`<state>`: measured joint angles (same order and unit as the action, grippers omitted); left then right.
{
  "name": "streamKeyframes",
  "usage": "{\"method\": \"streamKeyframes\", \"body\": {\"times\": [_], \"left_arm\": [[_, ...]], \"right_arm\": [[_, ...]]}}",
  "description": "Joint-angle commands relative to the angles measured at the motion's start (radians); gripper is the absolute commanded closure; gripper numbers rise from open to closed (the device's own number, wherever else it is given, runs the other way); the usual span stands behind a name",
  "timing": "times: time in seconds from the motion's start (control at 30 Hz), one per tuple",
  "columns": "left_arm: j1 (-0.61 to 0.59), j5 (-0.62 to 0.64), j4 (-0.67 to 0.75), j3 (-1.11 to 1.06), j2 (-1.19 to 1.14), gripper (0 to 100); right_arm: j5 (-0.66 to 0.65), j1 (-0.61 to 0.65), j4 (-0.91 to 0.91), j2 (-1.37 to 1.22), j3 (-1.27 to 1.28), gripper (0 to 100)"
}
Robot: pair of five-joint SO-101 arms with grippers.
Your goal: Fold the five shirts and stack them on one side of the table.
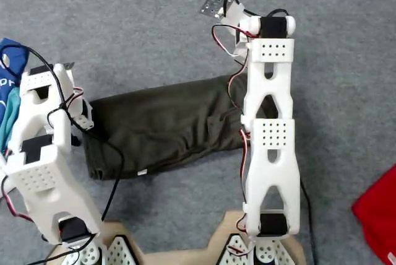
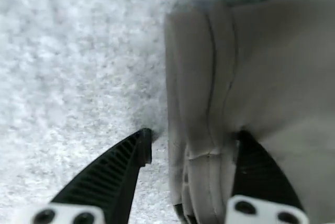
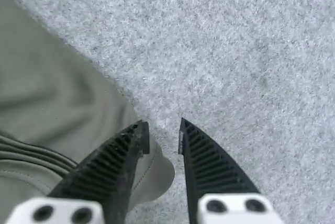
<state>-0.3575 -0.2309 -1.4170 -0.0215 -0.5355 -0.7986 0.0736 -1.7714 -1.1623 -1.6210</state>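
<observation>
Olive shirt (image 1: pixel 167 122), part-folded, lies mid-frame in the high view. The left claw (image 2: pixel 193 140) stands wide open astride the shirt's layered left edge, gripping nothing. The right claw (image 3: pixel 163 130), barely parted and empty, sits by a shirt corner. A clean fold likely needs each claw to pinch every layer before lifting. The grey felt surface (image 1: pixel 124 36) also carries a blue shirt (image 1: pixel 9 85) at far left and a red shirt (image 1: pixel 378 215) at lower right.
</observation>
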Motion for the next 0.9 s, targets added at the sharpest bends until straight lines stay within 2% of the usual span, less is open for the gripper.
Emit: {"method": "streamKeyframes", "body": {"times": [0.0,0.17,0.43,0.6,0.67,0.87], "left_arm": [[0.014,0.014,-0.048,0.110,-0.079,87],[0.017,0.014,-0.115,0.221,-0.170,99],[0.055,0.014,-0.203,0.407,-0.160,98],[0.166,0.015,-0.336,0.697,-0.125,98],[0.224,0.021,-0.342,0.792,-0.119,98],[0.450,0.071,-0.342,0.885,-0.096,98]], "right_arm": [[0.012,-0.010,-0.011,0.082,-0.030,88.2],[0.012,-0.012,-0.011,0.082,-0.031,88.2],[0.011,-0.013,-0.012,0.084,-0.039,88.2],[-0.002,-0.074,-0.011,0.131,-0.045,88.2],[-0.014,-0.114,-0.011,0.180,-0.045,88.2],[-0.009,-0.305,0.069,0.321,-0.044,88.2]]}}
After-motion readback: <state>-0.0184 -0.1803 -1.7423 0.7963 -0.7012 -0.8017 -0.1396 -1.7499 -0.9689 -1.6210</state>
